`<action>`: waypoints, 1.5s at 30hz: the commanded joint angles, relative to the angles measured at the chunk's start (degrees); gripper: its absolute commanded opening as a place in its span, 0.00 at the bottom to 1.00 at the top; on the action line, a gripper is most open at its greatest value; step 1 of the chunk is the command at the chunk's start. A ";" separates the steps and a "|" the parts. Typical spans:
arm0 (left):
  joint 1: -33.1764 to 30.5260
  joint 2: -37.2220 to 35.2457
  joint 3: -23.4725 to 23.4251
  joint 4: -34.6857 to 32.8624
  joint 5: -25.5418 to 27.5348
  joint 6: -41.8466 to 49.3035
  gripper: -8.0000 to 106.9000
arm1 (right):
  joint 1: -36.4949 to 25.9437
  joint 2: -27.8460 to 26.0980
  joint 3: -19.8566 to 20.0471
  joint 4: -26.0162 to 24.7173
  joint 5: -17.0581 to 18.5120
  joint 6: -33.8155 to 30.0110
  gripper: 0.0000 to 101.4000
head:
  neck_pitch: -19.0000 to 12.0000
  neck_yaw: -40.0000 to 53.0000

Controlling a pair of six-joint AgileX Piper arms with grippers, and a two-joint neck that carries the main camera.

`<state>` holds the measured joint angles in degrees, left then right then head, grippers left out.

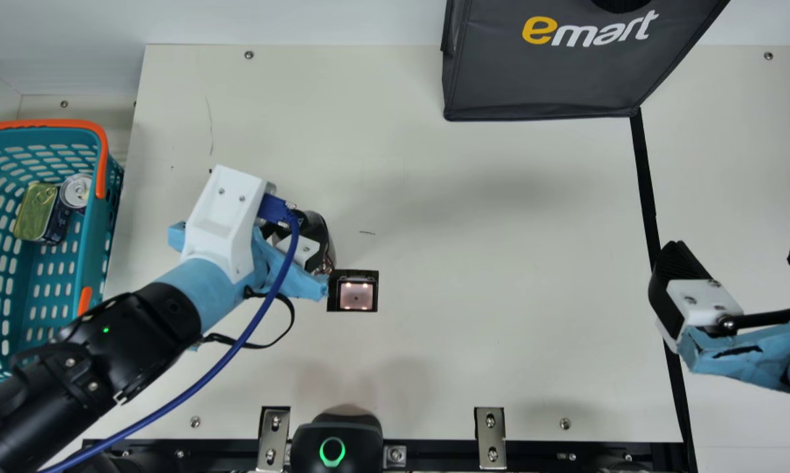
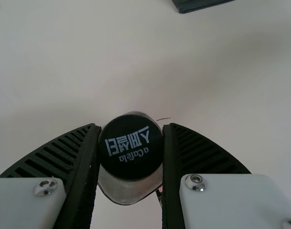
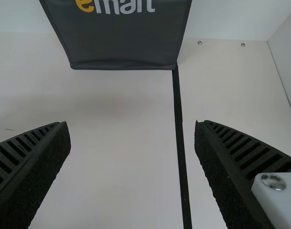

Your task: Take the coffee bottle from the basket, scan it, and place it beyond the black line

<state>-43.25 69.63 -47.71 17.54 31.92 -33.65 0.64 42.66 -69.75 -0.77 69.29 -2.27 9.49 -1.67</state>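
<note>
Jaws of the left gripper [image 1: 296,239] are closed on the coffee bottle [image 1: 318,231], one ribbed finger pressed to each side of its black cap [image 2: 131,147] in the left wrist view. White print marks the cap's top, and the bottle's pale body shows around it. In the main view, the bottle is out of the basket [image 1: 95,249] and near the lit scanner window [image 1: 356,294] — I can't tell whether its base touches the table [image 1: 486,263]. It is on the basket's side of the black line [image 1: 645,177], well apart from that line.

The right gripper [image 1: 741,256] has its jaws wide open with nothing between them. It hangs over the black line, which runs between its two fingers in the right wrist view.

Inside the teal basket, a rectangular tin with a gold lid [image 1: 38,207] lies beside a round can [image 1: 77,190]. A dark grey bag [image 1: 539,79] sits at the table's far edge, its lower corner meeting the end of the black line. Nearer the camera is a black device with a green ring [image 1: 332,450] — it is between two metal brackets [image 1: 273,437].
</note>
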 commanded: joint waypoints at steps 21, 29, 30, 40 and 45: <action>6.31 -5.48 -0.53 -29.51 0.15 47.94 0.16 | 0.00 0.00 0.00 0.05 0.01 0.00 0.90 | -1.57 0.09; 10.98 -5.34 -2.18 -40.48 3.60 64.72 0.16 | 0.00 0.00 0.00 0.05 0.01 0.00 0.90 | -1.57 0.09; 11.75 -5.19 -2.41 -41.94 4.20 66.84 0.16 | 0.00 0.00 0.00 0.05 0.01 0.00 0.90 | -1.57 0.09; 19.34 -3.27 -3.88 -55.64 11.19 85.37 0.16 | 0.00 0.00 0.00 0.05 0.01 0.00 0.90 | -1.57 0.09; 22.68 -2.24 -4.19 -60.37 14.48 92.51 0.16 | 0.00 0.00 0.00 0.05 0.01 0.00 0.90 | -1.57 0.09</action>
<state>-21.33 67.34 -51.84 -41.00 45.39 54.78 0.64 42.66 -69.75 -0.72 69.30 -2.27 9.49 -1.67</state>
